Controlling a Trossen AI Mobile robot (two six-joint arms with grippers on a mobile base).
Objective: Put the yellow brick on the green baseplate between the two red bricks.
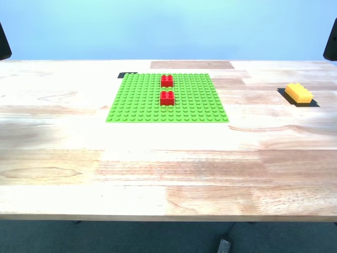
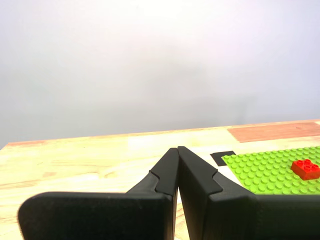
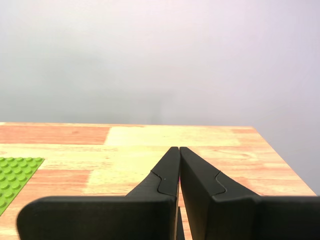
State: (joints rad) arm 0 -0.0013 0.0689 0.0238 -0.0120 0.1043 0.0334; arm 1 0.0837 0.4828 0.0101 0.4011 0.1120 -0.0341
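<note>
The yellow brick (image 1: 298,93) lies on a black patch on the table (image 1: 158,168) at the exterior view's right, well apart from the green baseplate (image 1: 137,100), long axis skewed to the table edge. The two red bricks (image 1: 167,89) stand on the plate with a narrow gap between them. My first gripper (image 2: 177,149) and my second gripper (image 3: 179,149) both have jaws pressed together, holding nothing. My second gripper appears nearer the brick (baseplate corner only in its view), though the brick itself is unseen there.

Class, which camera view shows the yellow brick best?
The exterior view: the yellow brick lies whole on the table at that view's right, off the green baseplate. Neither wrist view shows it.
</note>
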